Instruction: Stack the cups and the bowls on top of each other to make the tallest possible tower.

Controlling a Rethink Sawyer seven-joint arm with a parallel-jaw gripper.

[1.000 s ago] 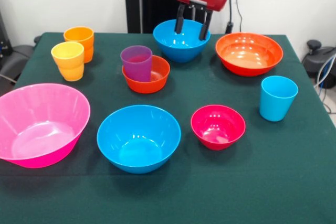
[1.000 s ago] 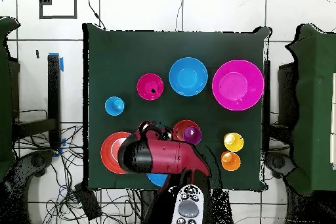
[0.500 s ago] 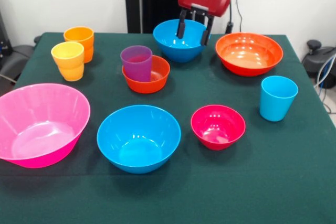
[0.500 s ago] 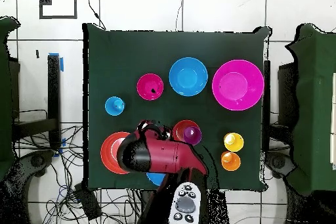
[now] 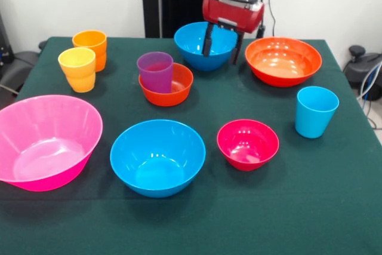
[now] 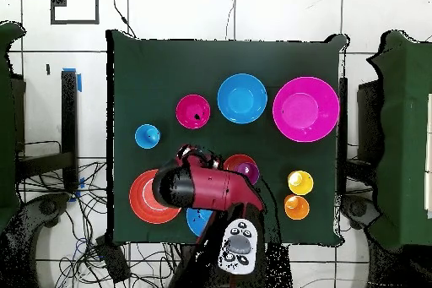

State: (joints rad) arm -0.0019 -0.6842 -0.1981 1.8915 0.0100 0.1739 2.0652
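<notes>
On the green tablecloth, ten vessels; claw spread, empty.

Six bowls stand on the counter: one huge pink bowl, two medium blue bowls, one wide orange bowl, one small orange bowl and one small crimson bowl. Four cups: one purple cup, one light blue cup, one yellow cup and one orange cup.
</notes>
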